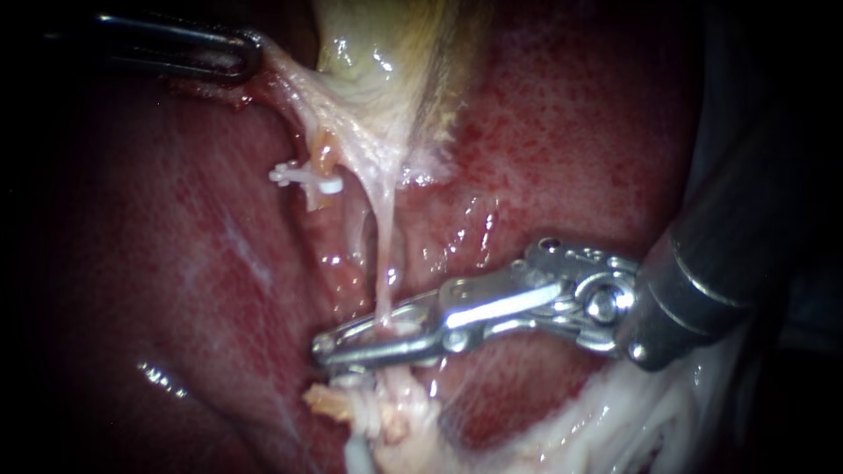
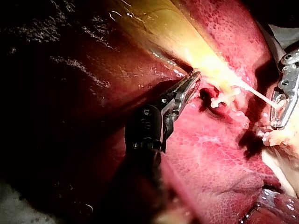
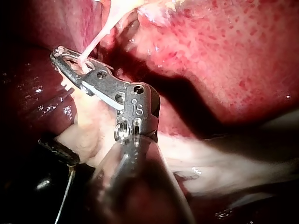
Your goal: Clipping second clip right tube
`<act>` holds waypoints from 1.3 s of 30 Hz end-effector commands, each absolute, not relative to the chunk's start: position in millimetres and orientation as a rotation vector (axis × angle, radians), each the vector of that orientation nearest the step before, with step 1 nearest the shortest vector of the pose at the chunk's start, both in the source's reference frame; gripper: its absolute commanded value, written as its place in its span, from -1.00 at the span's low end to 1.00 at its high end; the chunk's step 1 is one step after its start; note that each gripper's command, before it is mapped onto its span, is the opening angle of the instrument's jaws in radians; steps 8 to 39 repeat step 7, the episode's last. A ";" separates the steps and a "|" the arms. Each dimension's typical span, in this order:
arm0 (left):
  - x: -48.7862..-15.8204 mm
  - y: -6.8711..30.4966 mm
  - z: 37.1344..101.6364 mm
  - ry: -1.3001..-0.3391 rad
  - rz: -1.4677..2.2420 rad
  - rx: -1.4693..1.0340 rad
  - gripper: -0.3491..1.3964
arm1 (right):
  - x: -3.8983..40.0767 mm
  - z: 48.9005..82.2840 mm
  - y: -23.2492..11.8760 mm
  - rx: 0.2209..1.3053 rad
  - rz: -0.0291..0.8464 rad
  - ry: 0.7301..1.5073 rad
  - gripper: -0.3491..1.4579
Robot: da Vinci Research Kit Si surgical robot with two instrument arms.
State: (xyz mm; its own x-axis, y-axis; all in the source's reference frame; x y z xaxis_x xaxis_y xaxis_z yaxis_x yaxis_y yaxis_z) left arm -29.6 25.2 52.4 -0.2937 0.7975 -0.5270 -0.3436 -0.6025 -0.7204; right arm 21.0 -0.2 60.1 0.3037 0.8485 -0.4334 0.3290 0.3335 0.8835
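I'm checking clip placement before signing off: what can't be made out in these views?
Endoscope view: whether a new clip sits on the tube inside the right instrument; its metal covers that spot.
Right wrist view: the same spot is too small to tell.
Endoscope view: the left instrument's shaft fades into darkness at the edge.
Left wrist view: the white clip is still clear beside the glare off the gallbladder.

right instrument (image 1: pixel 329 347) has its jaws nearly together, clamped on the thin right tube (image 1: pixel 385 263) from both sides. further up from these jaws, well apart, a white clip (image 1: pixel 303 178) sits on the left tube (image 1: pixel 323 167). left instrument (image 1: pixel 251 50) grips pale tissue (image 1: pixel 290 83) beside the gallbladder (image 1: pixel 378 53). liver (image 1: pixel 571 132) lies behind both.
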 end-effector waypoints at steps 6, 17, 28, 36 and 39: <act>-29.6 25.2 52.4 -0.628 1.963 -1.187 -1.00 | 20.9 60.5 0.0 1.239 0.497 1.272 -1.00; -29.6 25.2 52.4 -0.628 1.963 -1.187 -1.00 | 20.9 60.6 0.0 1.240 0.496 1.272 -1.00; -29.6 25.2 52.4 -0.628 1.963 -1.187 -1.00 | 20.9 60.6 0.0 1.240 0.496 1.272 -1.00; -29.6 25.2 52.4 -0.628 1.963 -1.187 -1.00 | 20.9 60.6 0.0 1.240 0.496 1.272 -1.00; -29.6 25.2 52.4 -0.628 1.963 -1.187 -1.00 | 20.9 60.6 0.0 1.240 0.496 1.272 -1.00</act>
